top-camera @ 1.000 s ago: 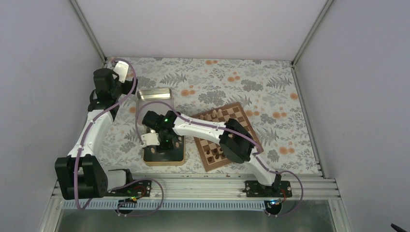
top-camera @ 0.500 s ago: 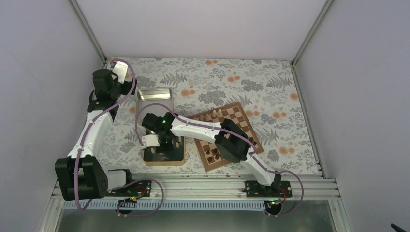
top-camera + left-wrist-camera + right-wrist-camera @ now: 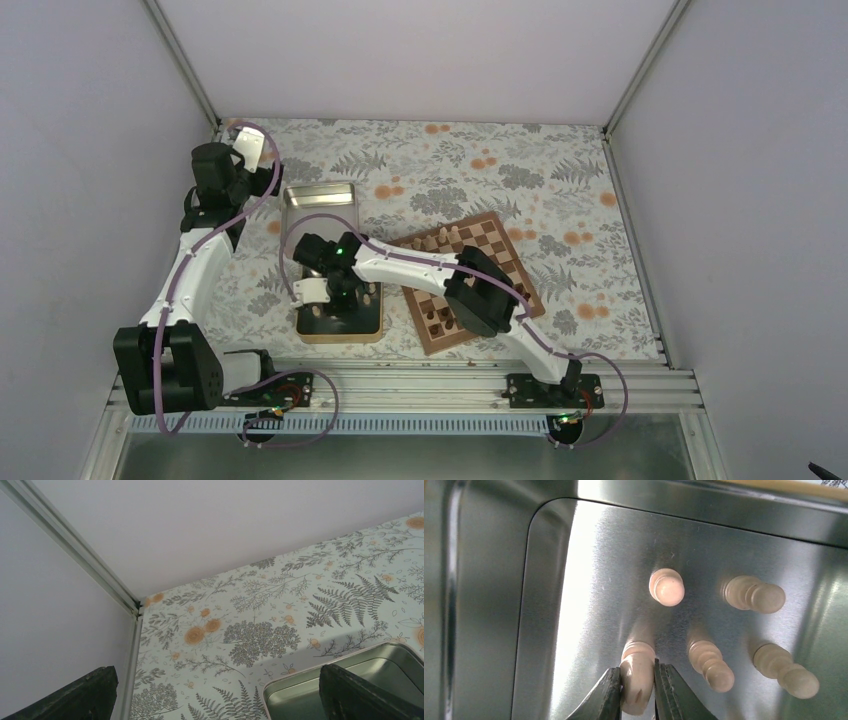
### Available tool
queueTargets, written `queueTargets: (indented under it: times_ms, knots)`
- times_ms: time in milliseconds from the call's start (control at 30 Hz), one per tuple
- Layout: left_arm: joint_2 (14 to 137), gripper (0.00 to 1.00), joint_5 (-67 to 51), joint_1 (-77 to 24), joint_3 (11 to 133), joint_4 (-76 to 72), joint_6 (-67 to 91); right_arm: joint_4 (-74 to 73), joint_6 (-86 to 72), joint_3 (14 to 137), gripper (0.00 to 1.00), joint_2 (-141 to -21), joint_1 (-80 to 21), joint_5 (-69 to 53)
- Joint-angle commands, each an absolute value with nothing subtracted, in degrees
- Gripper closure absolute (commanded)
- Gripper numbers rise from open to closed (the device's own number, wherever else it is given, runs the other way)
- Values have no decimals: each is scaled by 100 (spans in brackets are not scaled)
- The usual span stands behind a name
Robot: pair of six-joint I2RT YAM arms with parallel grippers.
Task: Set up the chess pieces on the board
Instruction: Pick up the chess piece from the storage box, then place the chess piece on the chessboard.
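Observation:
In the right wrist view my right gripper (image 3: 636,680) is shut on a pale beige chess piece (image 3: 637,662) that stands on the floor of a metal tin (image 3: 589,580). Several more pale chess pieces (image 3: 667,586) stand beside it in the tin. From above, the right gripper (image 3: 340,295) reaches down into the near tin (image 3: 340,333), left of the board (image 3: 500,250). The board carries pale pieces (image 3: 447,235) along its far edge and dark pieces (image 3: 440,318) along its near edge. My left gripper (image 3: 215,700) hangs open and empty over the far left of the table.
A second metal tin (image 3: 320,200), seen as a corner (image 3: 300,690) in the left wrist view, lies beyond the near tin. The enclosure's walls and metal frame (image 3: 131,611) close in the floral tablecloth (image 3: 560,170). The right arm stretches across the middle of the board.
The right arm shifted slightly down over the near tin, and its jaws have closed on a pale piece. The left arm has not moved.

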State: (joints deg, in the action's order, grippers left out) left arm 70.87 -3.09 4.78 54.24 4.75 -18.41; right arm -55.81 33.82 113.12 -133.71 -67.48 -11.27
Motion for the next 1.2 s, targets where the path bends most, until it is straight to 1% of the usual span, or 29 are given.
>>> queueTargets:
  times_ms: [0, 267, 433, 667, 800, 900, 1000, 1167]
  knots:
    - [6982, 0, -377, 527, 5399, 310, -1753, -5699, 3290, 11519, 86, -13022, -6700, -1137]
    - [6983, 0, -387, 527, 5410, 316, -1749, -5923, 3219, 11553, 87, -12095, -6085, -879]
    - [6968, 0, -378, 527, 5405, 308, -1750, -5966, 3189, 11332, 86, -11420, -5417, -591]
    - [6969, 0, -404, 527, 5414, 307, -1756, -5803, 3333, 10719, 86, -10525, -3766, -542]
    - [6952, 0, -413, 527, 5401, 308, -1750, -5735, 3495, 10314, 86, -10311, -2889, -641]
    - [6943, 0, -415, 532, 5390, 307, -1749, -5573, 3594, 9872, 86, -10199, -2423, -697]
    - [6944, 0, -422, 534, 5389, 299, -1749, -5346, 3641, 9331, 86, -10119, -2196, -748]
    - [6968, 0, -443, 532, 5396, 294, -1749, -4912, 3586, 8529, 86, -10116, -2114, -785]
